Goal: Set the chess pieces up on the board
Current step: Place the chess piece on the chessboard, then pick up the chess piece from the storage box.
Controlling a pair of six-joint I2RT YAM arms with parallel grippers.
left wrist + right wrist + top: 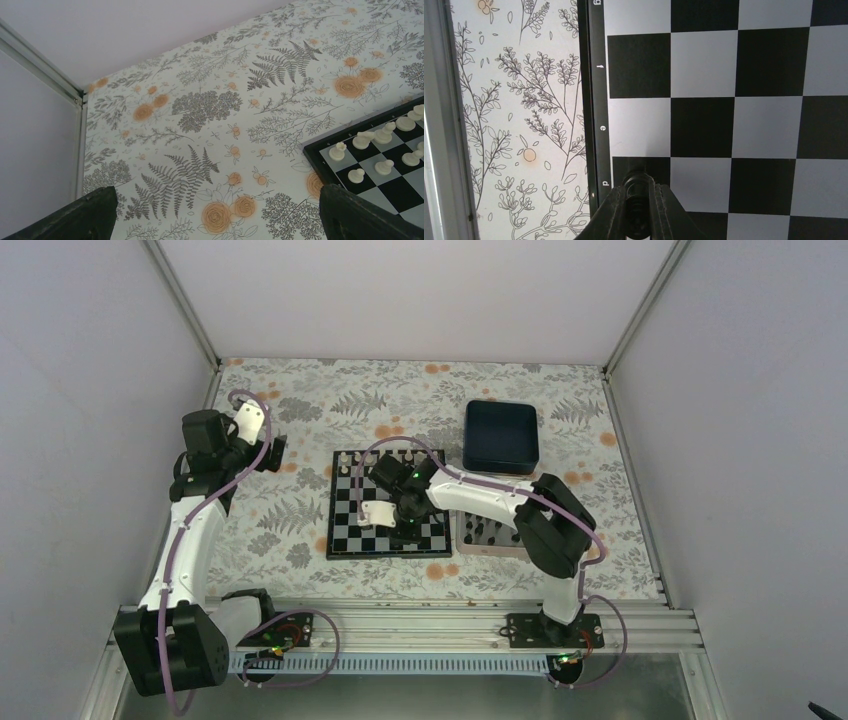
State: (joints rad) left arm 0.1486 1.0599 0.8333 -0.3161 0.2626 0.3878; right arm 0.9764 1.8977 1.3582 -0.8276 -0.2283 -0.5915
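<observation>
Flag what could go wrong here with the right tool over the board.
1. Right tool pinches a tiny black piece close to the board border by d. Released off-centre, it may straddle the border or tip.
2. The right arm crosses above the tray of spare pieces; a low retreat could knock them.

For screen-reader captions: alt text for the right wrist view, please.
The right gripper holds a small black chess piece over the edge squares of the board, beside the letter d. Empty checks fill the rest; a floral tablecloth lies left.
</observation>
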